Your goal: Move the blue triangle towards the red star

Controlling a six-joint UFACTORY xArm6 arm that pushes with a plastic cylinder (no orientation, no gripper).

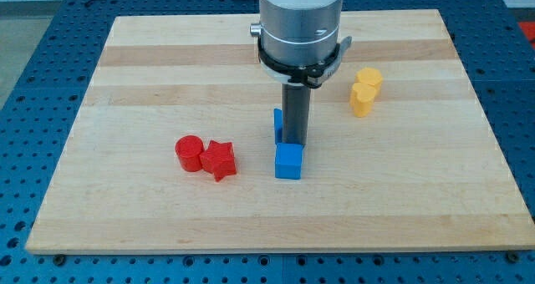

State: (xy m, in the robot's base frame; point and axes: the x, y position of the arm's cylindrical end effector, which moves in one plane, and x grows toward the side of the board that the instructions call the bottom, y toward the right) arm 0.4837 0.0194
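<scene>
The red star lies on the wooden board left of centre, touching a red cylinder on its left. A blue block, only a sliver of it showing, sits behind the dark rod; its shape cannot be made out, and it may be the blue triangle. A blue cube lies just below it. The rod comes down from the grey arm at the view's top centre. My tip is right beside the hidden blue block, on its right, and just behind the blue cube.
Two yellow blocks sit at the view's upper right, a yellow cylinder touching a yellow block below it. The wooden board lies on a blue perforated table.
</scene>
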